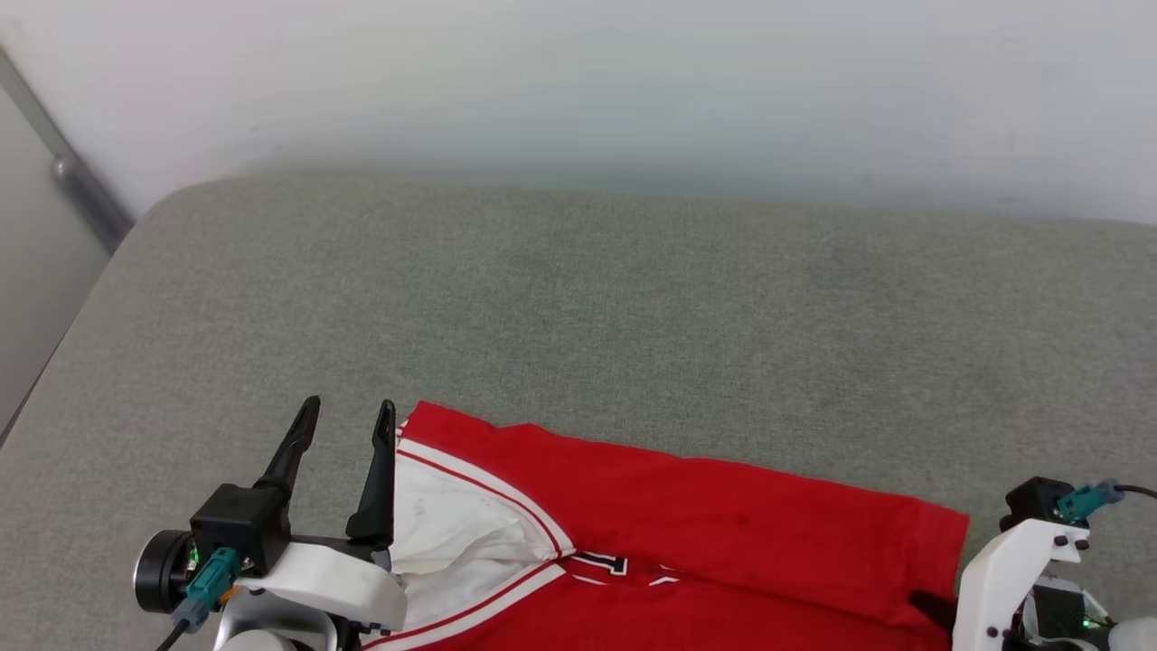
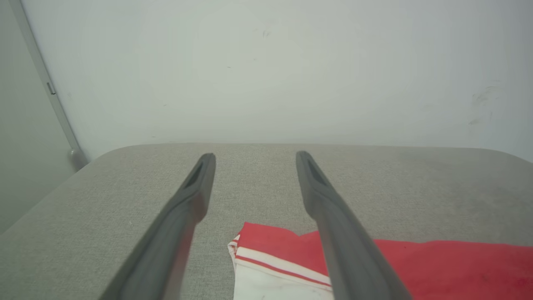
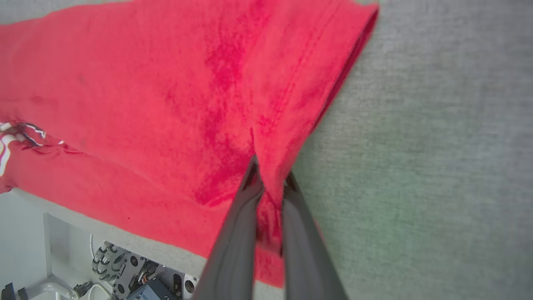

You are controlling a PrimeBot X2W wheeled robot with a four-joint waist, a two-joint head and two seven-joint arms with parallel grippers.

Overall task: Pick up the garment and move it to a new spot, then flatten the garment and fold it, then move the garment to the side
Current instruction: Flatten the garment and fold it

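The garment is a red shirt with a white sleeve and red-and-white trim, lying along the near edge of the grey padded table. My left gripper hovers open just left of the sleeve, nothing between its fingers. In the left wrist view its open fingers point over the table, with the garment's trimmed sleeve corner below them. At the right end of the garment, my right gripper is shut on a pinched fold of red cloth near the hem. Black-and-white lettering peeks out at the shirt's middle.
A pale wall runs behind the table, and the table's left edge drops off by a grey post. The robot's wheeled base shows under the near edge. The table beyond the shirt is bare grey fabric.
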